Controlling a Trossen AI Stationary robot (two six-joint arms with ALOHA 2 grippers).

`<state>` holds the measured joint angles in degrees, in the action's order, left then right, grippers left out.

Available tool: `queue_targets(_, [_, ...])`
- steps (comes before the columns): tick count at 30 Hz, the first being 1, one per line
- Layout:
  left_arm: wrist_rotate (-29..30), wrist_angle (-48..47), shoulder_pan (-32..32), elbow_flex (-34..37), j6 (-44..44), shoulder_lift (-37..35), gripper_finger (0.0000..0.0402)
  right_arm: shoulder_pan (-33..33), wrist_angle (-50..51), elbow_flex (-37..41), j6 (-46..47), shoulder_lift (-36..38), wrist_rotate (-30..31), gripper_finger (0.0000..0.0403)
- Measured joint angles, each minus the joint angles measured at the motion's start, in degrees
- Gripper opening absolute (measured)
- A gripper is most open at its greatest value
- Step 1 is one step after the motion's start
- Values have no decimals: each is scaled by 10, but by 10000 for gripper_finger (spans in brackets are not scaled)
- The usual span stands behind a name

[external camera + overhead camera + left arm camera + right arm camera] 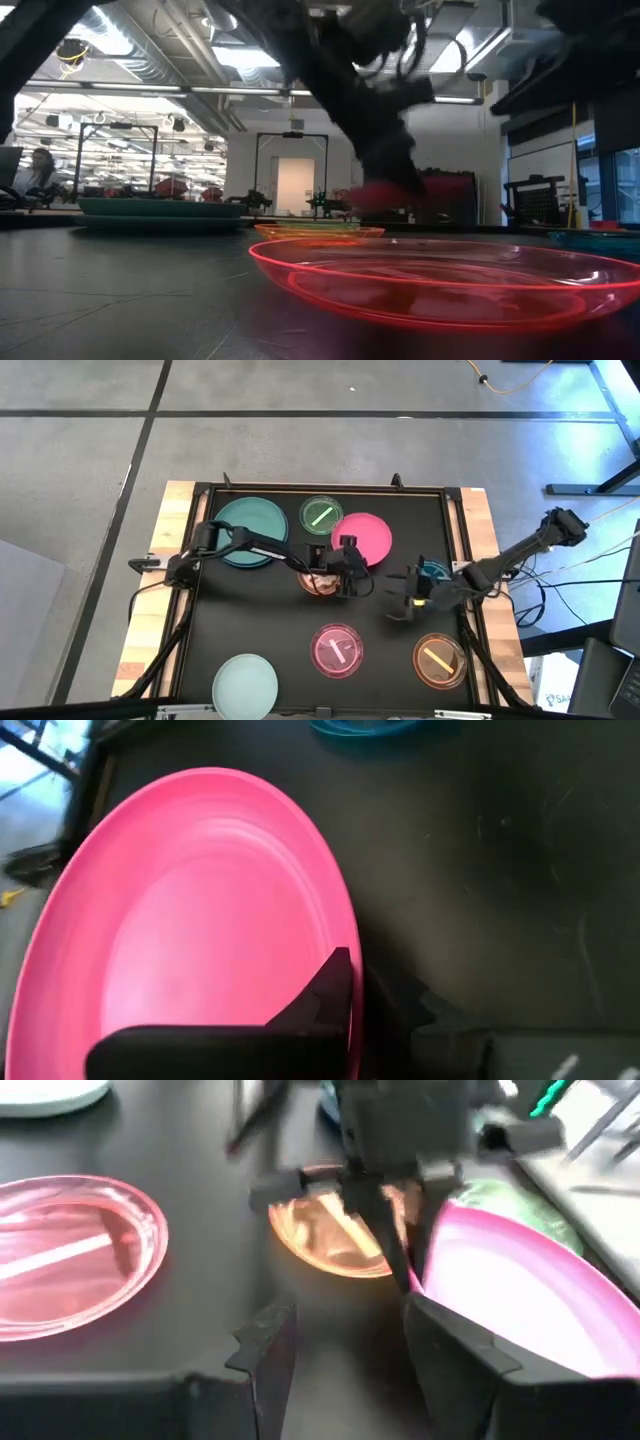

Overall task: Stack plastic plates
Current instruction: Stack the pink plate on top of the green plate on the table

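**Ops:** Nearest the low camera is the clear pink plate (440,285), flat on the tabletop (260,610) at about 6 o'clock. What worries you?

**Me:** My left gripper (345,568), near centre, is pinched shut on the rim of the pink plate (365,535), which sits tilted at 1 o'clock. I only have the edge. If the rim slips, I judge the plate drops onto the amber plate (318,584) just below the gripper and knocks it askew.

**Ops:** And the right arm?

**Me:** My right gripper (402,603) hangs at 3 o'clock, fingers spread, holding nothing. It is near the left one, beside the blue plate (433,571). If I swing the pink plate that way, the arms could clash.

**Ops:** Anything in the plates?

**Me:** No loose items that I can see. The green plate (321,514) at 12, the clear pink plate and the orange plate (440,660) at 5 each show a pale stripe. I cannot tell whether it is a marking or something lying inside. The teal plate (248,530) at 11 and the mint plate (245,685) at 7 look bare.
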<state>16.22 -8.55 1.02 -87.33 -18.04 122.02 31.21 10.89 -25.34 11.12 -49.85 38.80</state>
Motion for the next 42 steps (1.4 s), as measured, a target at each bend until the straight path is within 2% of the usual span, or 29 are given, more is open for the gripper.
queue_targets(5, [29,-59,-12,0,15,-56,11,33,7,14,5,42,34,184])
queue_targets(9, [62,-132,-18,4,52,-114,12,33,10,44,27,45,58,184])
queue_targets(12, [87,-192,-18,32,94,-163,12,33,-7,66,37,45,92,184])
queue_targets(20, [110,-270,-18,205,257,-338,12,33,-25,74,55,45,97,184])
queue_targets(25, [110,-307,-17,302,351,-415,12,33,-38,74,55,45,97,184])
queue_targets(29, [110,-324,-17,358,396,-437,12,33,-38,74,55,39,97,184])
queue_targets(35, [111,-319,-17,429,414,-440,12,33,-38,74,52,38,97,184])
queue_targets(42, [104,-317,1,454,419,-440,27,33,-39,74,52,38,97,184])
